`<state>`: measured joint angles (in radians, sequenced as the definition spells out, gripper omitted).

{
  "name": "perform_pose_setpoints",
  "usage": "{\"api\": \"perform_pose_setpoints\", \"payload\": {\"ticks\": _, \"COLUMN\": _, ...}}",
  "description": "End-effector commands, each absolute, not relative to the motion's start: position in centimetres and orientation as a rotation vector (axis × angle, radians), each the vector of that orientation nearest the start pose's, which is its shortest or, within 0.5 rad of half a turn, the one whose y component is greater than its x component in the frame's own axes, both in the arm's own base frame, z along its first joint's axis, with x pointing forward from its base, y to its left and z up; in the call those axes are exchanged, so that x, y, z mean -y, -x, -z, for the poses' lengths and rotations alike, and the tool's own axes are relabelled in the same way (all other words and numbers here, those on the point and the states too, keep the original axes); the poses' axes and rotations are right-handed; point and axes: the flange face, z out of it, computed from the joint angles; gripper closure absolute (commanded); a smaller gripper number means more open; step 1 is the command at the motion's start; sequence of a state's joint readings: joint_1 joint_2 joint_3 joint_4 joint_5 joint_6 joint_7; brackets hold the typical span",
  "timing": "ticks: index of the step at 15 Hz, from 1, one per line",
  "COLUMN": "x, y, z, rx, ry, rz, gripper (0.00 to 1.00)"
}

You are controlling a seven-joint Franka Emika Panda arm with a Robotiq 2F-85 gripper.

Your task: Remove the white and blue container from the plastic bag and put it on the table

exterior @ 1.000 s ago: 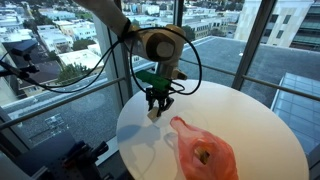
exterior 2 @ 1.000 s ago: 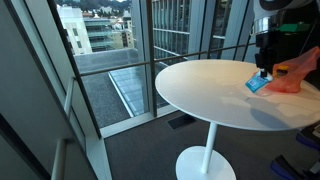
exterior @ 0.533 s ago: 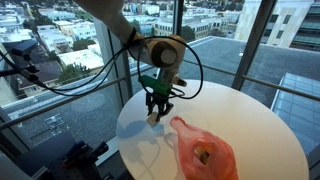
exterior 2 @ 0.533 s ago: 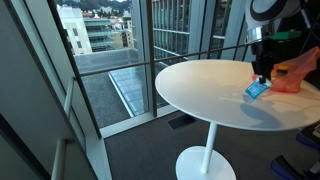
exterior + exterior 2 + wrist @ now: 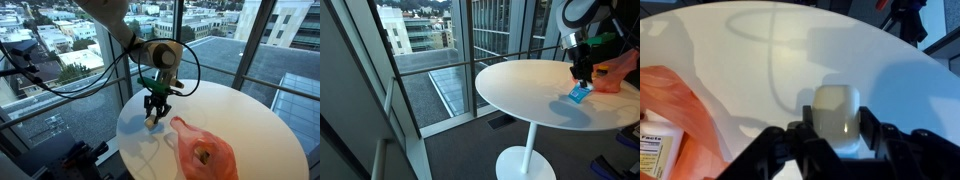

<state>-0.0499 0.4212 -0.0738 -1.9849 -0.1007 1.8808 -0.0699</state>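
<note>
Container: the white and blue container (image 5: 835, 115) is outside the orange plastic bag (image 5: 205, 150). It sits near the bag without touching it, low over the worktop (image 5: 255, 115).
Pincer: the pincer (image 5: 154, 108) is narrowed onto the container, and in the wrist view I see a finger against each flank.
Contact: in an exterior view the container (image 5: 580, 94) looks tilted. I can't tell whether its lower end touches the surface yet.
Step in hand: I judge this to be the set-down, with extraction finished and only release left.
How I do it well: I lower slowly and straight down until the base seats flat, levelling the wrist first so it doesn't land on an edge and topple.
Release: I open only once the weight rests on the worktop, then lift vertically so the fingers don't drag it.
Clearance from the bag: I keep the descent on the side away from the bag, so loose film doesn't catch a finger.
Inside the bag: a labelled bottle (image 5: 652, 150) shows through the film, and I leave it alone.
Risk: the container is light and smooth, so it could skid on the glossy surface if it is nudged.
</note>
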Motion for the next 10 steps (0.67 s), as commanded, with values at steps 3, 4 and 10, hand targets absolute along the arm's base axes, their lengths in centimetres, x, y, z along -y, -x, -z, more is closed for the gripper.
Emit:
{"api": "perform_pose_setpoints", "payload": {"ticks": 3, "x": 7.3, "y": -55.7, "z": -22.3, "rx": -0.034, "ry": 3.108, "rz": -0.942, "gripper": 0.76}}
{"api": "perform_pose_setpoints", "payload": {"ticks": 4, "x": 7.4, "y": -55.8, "z": -22.2, "rx": -0.037, "ry": 3.115, "rz": -0.945, "gripper": 0.76}}
{"api": "perform_pose_setpoints", "payload": {"ticks": 10, "x": 7.6, "y": -56.4, "z": -21.5, "rx": -0.057, "ry": 3.144, "rz": -0.984, "gripper": 0.76}}
